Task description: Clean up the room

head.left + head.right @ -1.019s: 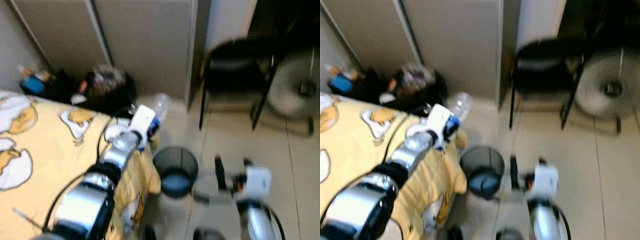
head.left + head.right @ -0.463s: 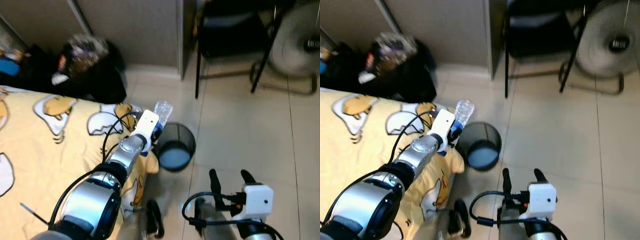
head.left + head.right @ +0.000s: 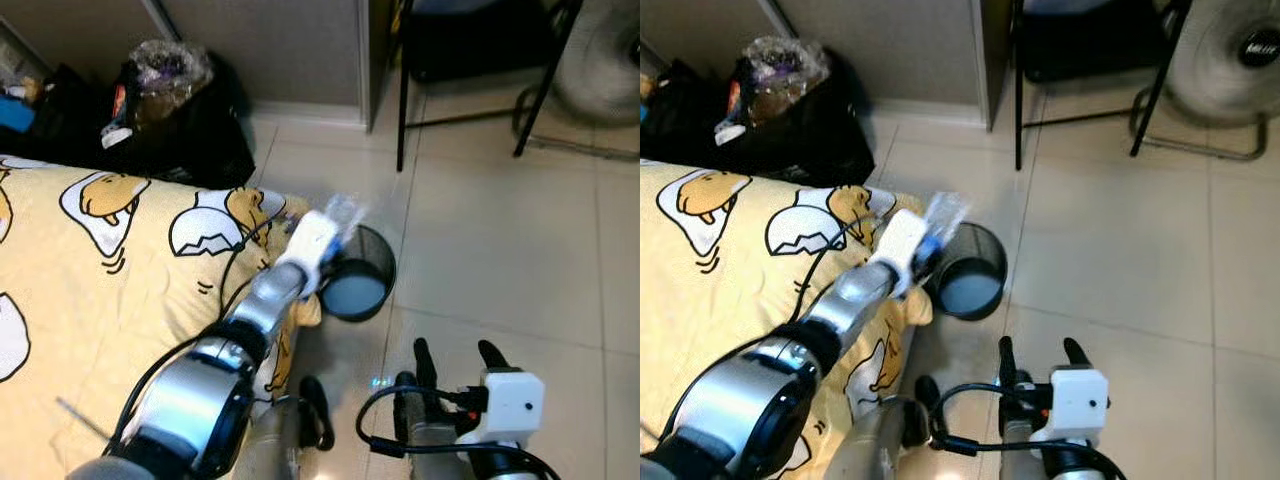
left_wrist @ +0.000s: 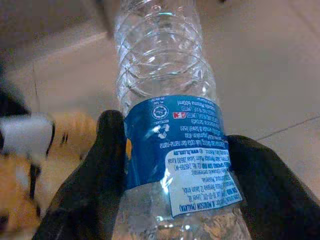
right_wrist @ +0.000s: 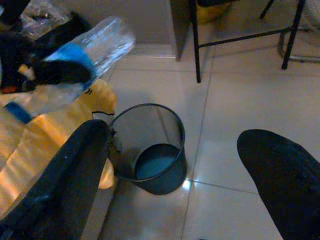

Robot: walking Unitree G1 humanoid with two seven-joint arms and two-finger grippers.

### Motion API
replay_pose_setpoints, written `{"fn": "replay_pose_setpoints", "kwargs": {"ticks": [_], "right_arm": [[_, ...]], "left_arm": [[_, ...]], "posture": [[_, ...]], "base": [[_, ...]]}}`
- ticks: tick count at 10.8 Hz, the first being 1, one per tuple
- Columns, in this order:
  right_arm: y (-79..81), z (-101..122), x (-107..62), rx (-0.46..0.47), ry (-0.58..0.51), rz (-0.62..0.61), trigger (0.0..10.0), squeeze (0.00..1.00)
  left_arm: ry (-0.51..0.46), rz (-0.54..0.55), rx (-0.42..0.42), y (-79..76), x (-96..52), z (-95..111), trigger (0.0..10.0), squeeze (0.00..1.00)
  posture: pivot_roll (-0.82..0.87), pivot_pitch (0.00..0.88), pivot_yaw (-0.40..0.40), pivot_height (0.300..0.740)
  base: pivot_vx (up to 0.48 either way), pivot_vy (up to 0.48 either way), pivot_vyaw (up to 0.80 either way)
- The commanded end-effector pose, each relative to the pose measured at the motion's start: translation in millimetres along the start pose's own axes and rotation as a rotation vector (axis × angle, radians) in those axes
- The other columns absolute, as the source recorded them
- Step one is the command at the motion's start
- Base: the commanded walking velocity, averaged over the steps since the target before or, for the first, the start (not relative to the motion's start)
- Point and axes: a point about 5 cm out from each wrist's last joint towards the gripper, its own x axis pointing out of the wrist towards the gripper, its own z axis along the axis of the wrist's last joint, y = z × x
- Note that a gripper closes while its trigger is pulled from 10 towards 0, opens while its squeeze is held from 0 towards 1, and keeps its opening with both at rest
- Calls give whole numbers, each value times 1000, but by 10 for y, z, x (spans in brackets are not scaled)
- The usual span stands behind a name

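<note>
The bed (image 3: pixel 90 290), covered with a yellow sheet printed with cartoon egg figures, occupied the robot's left side. A tiled floor (image 3: pixel 500 250) lay to its right. At the far edge stood a black metal-framed chair (image 3: pixel 470 40) and, beside it, a floor fan (image 3: pixel 1230 50). A black bag (image 3: pixel 160 120) with crinkled clear plastic on top sat against the wall beyond the bed.

A round black mesh waste bin (image 3: pixel 358 285) stood on the floor just beside the corner of the bed. Its base appeared pale blue-grey.

The left gripper (image 3: pixel 335 235) extended past the bed corner and was clamped on a clear plastic water bottle (image 4: pixel 172 140). The bottle was held in the air, above the far-left rim of the bin and tilted, as seen in the right wrist view (image 5: pixel 75 65). In the left wrist view, one black finger (image 4: pixel 107 165) pressed each side of the bottle at its label.

The bottle label was blue with a white panel. A recycling symbol, a round emblem and a small red mark were visible on the blue part. The print read upside down; "600ml" could be made out, and the remaining text was too small to read.

The right gripper (image 3: pixel 450 360) hung low over the floor, to the right of the bin, with its two fingers spread apart and nothing between them.
</note>
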Motion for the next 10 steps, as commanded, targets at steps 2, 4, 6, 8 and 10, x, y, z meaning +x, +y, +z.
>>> {"fn": "replay_pose_setpoints", "kwargs": {"ticks": [2,4,6,8,10], "right_arm": [[91,-46,-52,20,35,5,10000,0],[135,-64,-73,28,45,7,10000,0],[132,-64,-42,30,45,5,10000,0],[114,-75,14,25,33,-2,10000,0],[9,-14,281,70,-22,-57,10000,0]], "left_arm": [[-28,-42,51,-59,6,31,10000,1000],[-58,-21,64,-49,33,130,10000,757],[-67,2,55,-7,36,159,10000,0],[-136,0,-76,179,-41,149,10000,0],[-264,85,-198,691,-400,31,10000,0]], "posture": [[-341,353,228,740],[-340,346,232,740],[-337,342,235,740],[-314,298,248,740],[-232,154,222,740]], "base": [[0,0,0],[0,0,0],[0,0,0],[0,0,0],[0,0,0]]}}
